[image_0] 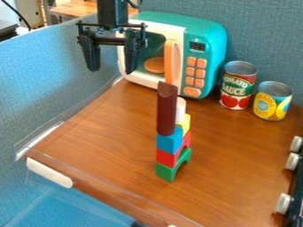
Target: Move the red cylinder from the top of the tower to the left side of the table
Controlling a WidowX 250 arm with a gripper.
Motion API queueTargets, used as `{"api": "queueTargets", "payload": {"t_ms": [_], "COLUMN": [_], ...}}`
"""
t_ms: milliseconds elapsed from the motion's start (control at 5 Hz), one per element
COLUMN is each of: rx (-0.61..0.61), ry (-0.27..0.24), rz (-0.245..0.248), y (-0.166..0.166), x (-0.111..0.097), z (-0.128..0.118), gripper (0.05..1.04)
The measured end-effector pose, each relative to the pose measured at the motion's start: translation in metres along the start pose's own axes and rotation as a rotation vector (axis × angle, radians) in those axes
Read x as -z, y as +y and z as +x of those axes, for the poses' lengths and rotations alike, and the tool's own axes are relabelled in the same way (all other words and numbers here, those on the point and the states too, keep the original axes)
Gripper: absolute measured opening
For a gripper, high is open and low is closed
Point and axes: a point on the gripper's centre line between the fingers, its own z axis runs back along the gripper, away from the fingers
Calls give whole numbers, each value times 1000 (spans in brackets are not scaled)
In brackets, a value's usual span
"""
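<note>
In the camera view, the gripper (112, 70) hangs at the door side of the teal and white toy microwave (206, 33), its fingers (91, 57) spread wide, with nothing held between them. The microwave's orange handle (172, 62) runs upright, and an orange disc (155, 64) shows inside.

On the table (100, 137), in front of the microwave, stands the tower. Its dark red cylinder (166, 111) is at the top, upright, its upper end scooped, resting on a blue block (170, 140). Under that come a red block (168, 157) and, lowest, a green arch (167, 172). On the side of the tower nearer the microwave are a yellow block (186, 123) and a white piece above it, probably rounded on top, though the cylinder partly hides it.

Just beside the microwave, past its orange buttons (190, 71), stand a tomato can (237, 91) and, farther from it, a yellow-labelled can (272, 104).
</note>
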Motion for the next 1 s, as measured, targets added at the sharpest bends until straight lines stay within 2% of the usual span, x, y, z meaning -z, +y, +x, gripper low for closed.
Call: {"api": "queueTargets", "payload": {"t_ms": [200,400,600,800,1000], "rx": [58,106,151,168,170], "ry": [-61,-72,-120,-109,-43], "rz": [11,61,95,95,110], "y": [-27,-55,-78,-88,-87], "x": [-25,-34,-47,-41,-18], "z": [-10,-19,-31,-44,-51], "gripper": [1000,1000,1000,1000,1000]}}
